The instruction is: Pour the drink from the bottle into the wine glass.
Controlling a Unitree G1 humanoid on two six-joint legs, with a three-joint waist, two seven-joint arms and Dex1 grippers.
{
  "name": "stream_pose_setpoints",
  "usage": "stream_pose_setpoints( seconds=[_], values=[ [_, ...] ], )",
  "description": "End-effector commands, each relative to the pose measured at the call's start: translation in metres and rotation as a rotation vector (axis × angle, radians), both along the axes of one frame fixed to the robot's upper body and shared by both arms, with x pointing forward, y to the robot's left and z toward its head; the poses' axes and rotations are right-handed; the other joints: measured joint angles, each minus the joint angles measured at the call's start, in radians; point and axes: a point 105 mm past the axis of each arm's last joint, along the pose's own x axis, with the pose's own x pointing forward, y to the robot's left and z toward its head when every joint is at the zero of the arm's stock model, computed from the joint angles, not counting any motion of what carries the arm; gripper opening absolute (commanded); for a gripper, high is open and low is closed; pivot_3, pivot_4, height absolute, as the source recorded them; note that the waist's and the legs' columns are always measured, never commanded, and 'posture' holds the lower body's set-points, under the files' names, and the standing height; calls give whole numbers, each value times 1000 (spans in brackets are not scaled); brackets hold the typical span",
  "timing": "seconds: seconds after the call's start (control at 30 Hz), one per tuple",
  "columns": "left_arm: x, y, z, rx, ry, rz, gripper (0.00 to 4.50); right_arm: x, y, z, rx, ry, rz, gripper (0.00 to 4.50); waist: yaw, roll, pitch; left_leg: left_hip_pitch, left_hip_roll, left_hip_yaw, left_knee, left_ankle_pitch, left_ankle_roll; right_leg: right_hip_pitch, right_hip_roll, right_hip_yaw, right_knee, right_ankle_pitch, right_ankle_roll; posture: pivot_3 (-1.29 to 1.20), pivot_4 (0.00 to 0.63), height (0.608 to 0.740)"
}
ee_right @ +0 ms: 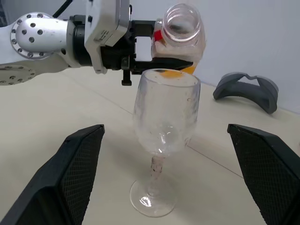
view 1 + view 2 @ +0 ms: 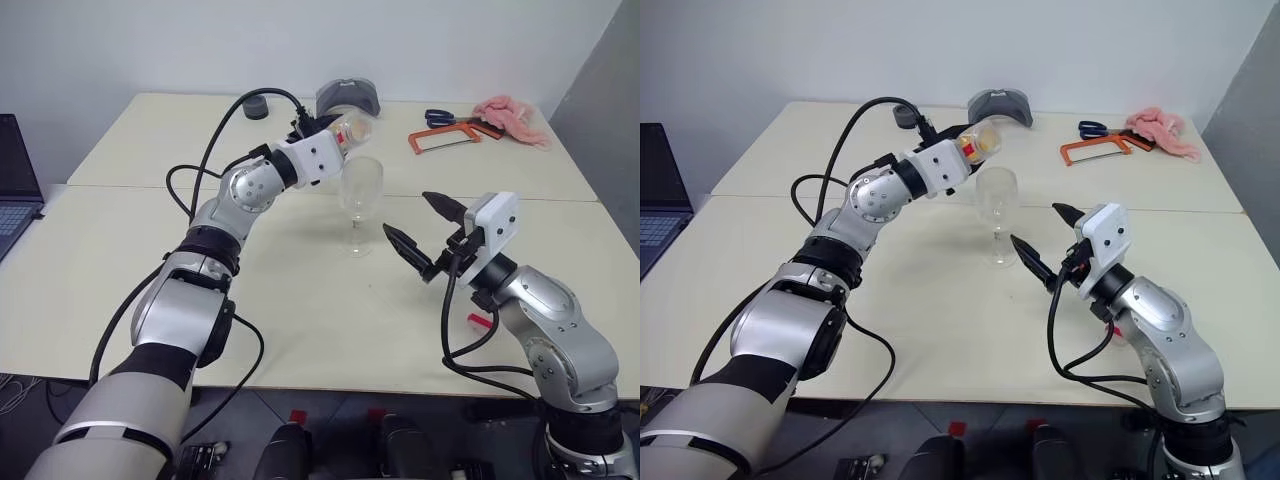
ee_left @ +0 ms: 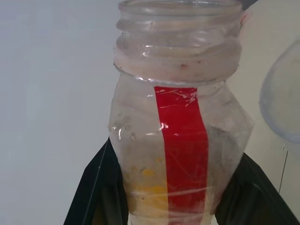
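My left gripper (image 2: 338, 131) is shut on the bottle (image 2: 351, 130), a clear plastic one with a red label strip and an uncapped mouth. It holds the bottle tilted on its side just above and behind the rim of the wine glass (image 2: 360, 191). A little orange-yellow drink (image 1: 193, 65) lies along the bottle's low side. The clear stemmed glass (image 1: 165, 119) stands upright on the table, and its bowl looks empty. My right gripper (image 2: 420, 233) hangs open to the right of the glass, its fingers pointing toward it but apart from it.
Behind the glass lie a grey cap-like object (image 2: 348, 97), a dark round object (image 2: 256, 107), an orange hacksaw (image 2: 445, 137), blue-handled scissors (image 2: 440, 117) and a pink cloth (image 2: 510, 115). A laptop (image 2: 15, 185) sits off the table's left edge. A seam (image 2: 130, 188) crosses the cream table.
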Motion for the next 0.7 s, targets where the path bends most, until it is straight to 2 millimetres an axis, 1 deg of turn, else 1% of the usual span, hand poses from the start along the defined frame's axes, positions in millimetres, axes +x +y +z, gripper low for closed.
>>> stream_pose_setpoints(
  seconds=[0.03, 0.23, 0.7],
  values=[
    [-5, -2, 35, 28, -163, 0, 1761, -7, 0, 11, 9, -72, 3, 4500, 0, 0, 0, 0, -1, 0, 0, 0, 0, 0, 0, 0, 0, 0, 0, 0, 150, 740],
    [-4, -1, 38, 77, -232, 25, 1761, -9, 2, 7, -7, -77, 24, 4500, 1, 0, 0, 0, -5, -1, 0, 0, 0, 0, -1, 0, 0, 0, 0, 0, 150, 740],
    [-2, 0, 39, 165, -307, 64, 1761, -9, 4, 4, -16, -75, 31, 4500, 0, 0, 0, 0, -7, -1, 0, 0, 0, 0, -2, 0, 1, 0, 0, 0, 150, 740]
  ],
)
